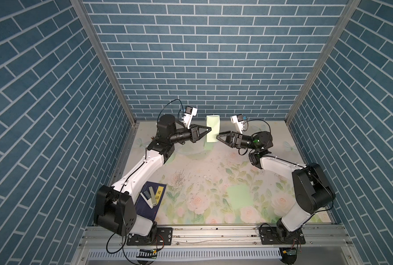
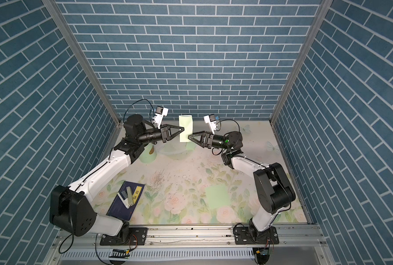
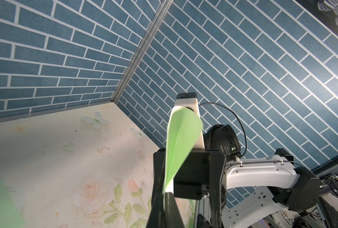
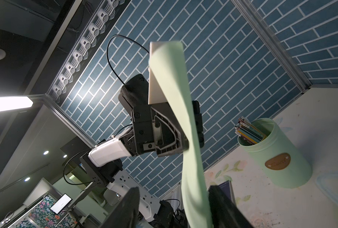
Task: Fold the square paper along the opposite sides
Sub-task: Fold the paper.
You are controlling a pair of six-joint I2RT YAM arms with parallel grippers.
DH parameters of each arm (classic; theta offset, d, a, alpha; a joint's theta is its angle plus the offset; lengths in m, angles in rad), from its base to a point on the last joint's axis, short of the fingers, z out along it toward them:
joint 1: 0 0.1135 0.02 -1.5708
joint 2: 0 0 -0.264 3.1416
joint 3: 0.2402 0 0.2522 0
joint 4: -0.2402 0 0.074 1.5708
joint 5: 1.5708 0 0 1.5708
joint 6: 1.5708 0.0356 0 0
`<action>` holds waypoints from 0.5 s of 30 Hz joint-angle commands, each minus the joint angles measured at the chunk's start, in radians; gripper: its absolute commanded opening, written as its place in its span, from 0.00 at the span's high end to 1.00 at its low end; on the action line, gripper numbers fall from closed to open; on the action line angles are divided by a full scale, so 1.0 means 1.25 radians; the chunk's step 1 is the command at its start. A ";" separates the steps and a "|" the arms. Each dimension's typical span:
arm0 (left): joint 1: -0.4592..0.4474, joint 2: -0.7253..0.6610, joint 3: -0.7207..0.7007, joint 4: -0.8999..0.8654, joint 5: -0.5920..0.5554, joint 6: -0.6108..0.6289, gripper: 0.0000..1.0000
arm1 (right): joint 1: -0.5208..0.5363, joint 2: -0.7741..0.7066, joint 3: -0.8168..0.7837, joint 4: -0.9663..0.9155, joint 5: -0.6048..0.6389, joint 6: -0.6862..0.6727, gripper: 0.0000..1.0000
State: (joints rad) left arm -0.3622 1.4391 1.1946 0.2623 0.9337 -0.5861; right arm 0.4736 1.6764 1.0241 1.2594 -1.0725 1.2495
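The square paper (image 1: 213, 128) (image 2: 185, 128) is pale green and hangs in the air near the back wall, bent over into a loose loop with its edges together. My left gripper (image 1: 210, 129) (image 2: 183, 129) is shut on its left edge; in the left wrist view the paper (image 3: 182, 142) rises out of the pinched left gripper (image 3: 167, 194). My right gripper (image 1: 217, 137) (image 2: 189, 137) stands open at the paper's lower right edge. In the right wrist view the paper (image 4: 174, 88) passes between the spread jaws of the right gripper (image 4: 174, 189), close to one finger.
A dark blue book (image 1: 149, 199) (image 2: 126, 199) with small items on it lies at the front left. Another green sheet (image 1: 240, 197) (image 2: 217, 197) lies flat at the front right. A mint pencil can (image 2: 148, 156) (image 4: 278, 156) stands under the left arm, a clear lid (image 2: 172, 150) beside it.
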 commanded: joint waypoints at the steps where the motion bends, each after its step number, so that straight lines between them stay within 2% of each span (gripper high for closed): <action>1: -0.001 -0.029 -0.021 0.026 0.018 0.000 1.00 | -0.009 0.010 0.076 0.004 0.020 -0.012 0.37; 4: -0.002 -0.036 -0.033 0.027 0.019 0.001 1.00 | -0.011 0.039 0.134 -0.012 0.036 -0.007 0.37; 7: -0.002 -0.042 -0.041 0.024 0.018 0.005 1.00 | -0.010 0.065 0.174 0.007 0.042 0.018 0.42; 15: -0.002 -0.041 -0.038 0.005 0.019 0.023 1.00 | -0.011 0.082 0.187 0.033 0.041 0.046 0.67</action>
State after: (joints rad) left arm -0.3634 1.4078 1.1469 0.2630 0.9409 -0.5797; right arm 0.4637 1.7771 1.2388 1.2560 -1.0248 1.2888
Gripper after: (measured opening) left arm 0.052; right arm 0.349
